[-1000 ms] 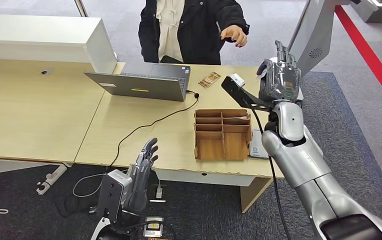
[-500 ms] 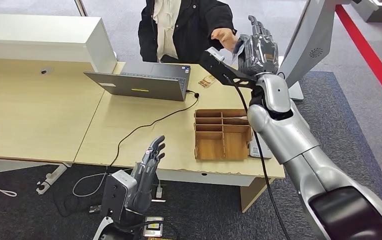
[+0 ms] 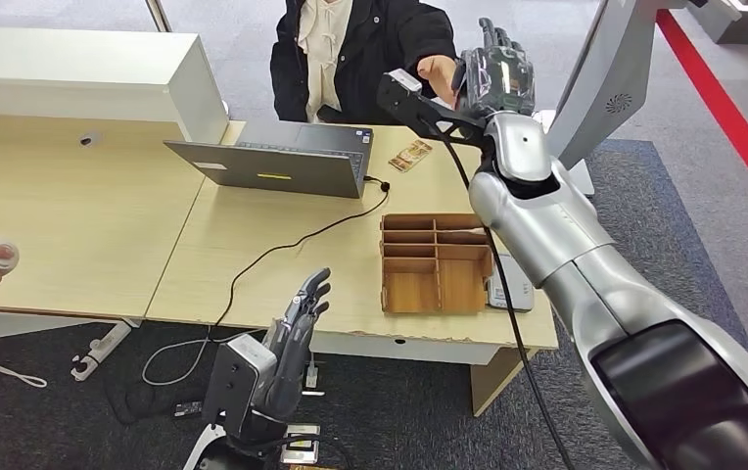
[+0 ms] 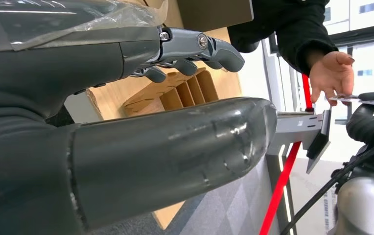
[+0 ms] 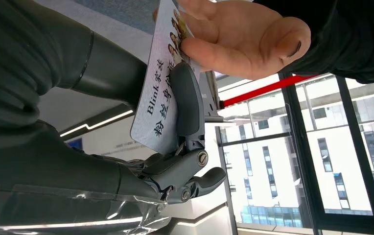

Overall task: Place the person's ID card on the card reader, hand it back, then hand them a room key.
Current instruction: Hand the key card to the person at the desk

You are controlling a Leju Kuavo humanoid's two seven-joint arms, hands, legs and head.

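Across the desk, the robot's right hand (image 5: 175, 117) pinches the ID card (image 5: 158, 93) as the person's hand (image 5: 239, 39) takes its far end; whether this is collection or hand-back cannot be told, the room key seemingly outstanding; left hand (image 3: 287, 343) is held up open, empty

High head view, close wrist views

The right arm (image 3: 566, 245) reached up and forward past the table's far edge, its robot hand (image 3: 495, 73) raised with fingers upright, pinching a card (image 5: 160, 93) between thumb (image 5: 186, 103) and fingers. The left arm was held raised before the table's near edge, its robot hand (image 3: 292, 338) empty, fingers straight and slightly apart.
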